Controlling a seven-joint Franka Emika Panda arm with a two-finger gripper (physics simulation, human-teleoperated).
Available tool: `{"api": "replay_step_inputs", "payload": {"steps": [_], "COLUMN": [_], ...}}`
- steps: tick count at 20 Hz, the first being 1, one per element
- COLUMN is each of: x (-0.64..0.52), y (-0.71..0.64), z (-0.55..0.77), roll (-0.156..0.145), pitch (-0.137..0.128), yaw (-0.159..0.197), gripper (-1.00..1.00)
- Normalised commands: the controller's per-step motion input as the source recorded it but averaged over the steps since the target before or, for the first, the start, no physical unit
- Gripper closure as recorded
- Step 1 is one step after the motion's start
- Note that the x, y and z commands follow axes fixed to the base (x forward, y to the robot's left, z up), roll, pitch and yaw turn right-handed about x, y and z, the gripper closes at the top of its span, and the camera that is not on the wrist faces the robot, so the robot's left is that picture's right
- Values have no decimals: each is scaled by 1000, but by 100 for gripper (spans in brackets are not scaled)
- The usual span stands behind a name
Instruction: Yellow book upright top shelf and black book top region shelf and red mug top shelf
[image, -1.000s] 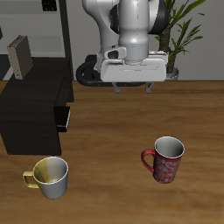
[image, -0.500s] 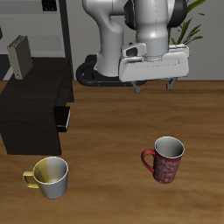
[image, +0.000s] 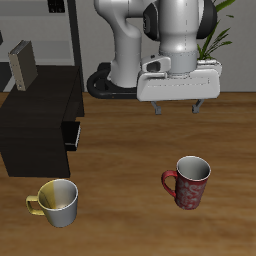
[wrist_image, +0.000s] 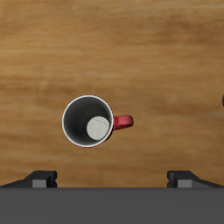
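- Gripper (image: 178, 106) open, empty, high above red mug (image: 188, 182).
- Risk: descent off-centre; a finger strikes the rim, tips mug.
- Handle (wrist_image: 123, 121) may snag.

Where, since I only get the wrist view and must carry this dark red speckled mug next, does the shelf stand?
Observer: The large low black shelf stands across the table, on the side pointed to by the handle of the dark red speckled mug.
Operator: Is anything on its top?
Observer: A small grey-tan book stands upright there, towards the back.
Operator: Is anything else on the table?
Observer: A cream mug with a yellow handle stands in front of the shelf, near the table's front edge.
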Motion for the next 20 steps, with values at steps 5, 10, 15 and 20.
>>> {"api": "replay_step_inputs", "payload": {"steps": [5, 10, 15, 20], "x": [223, 119, -19, 80], "y": [82, 23, 261, 147], "z": [-248, -82, -146, -190], "roll": [-41, -33, -32, -49], "pitch": [60, 10, -6, 65], "yaw": [23, -26, 153, 34], "gripper": [-100, -100, -100, -100]}}
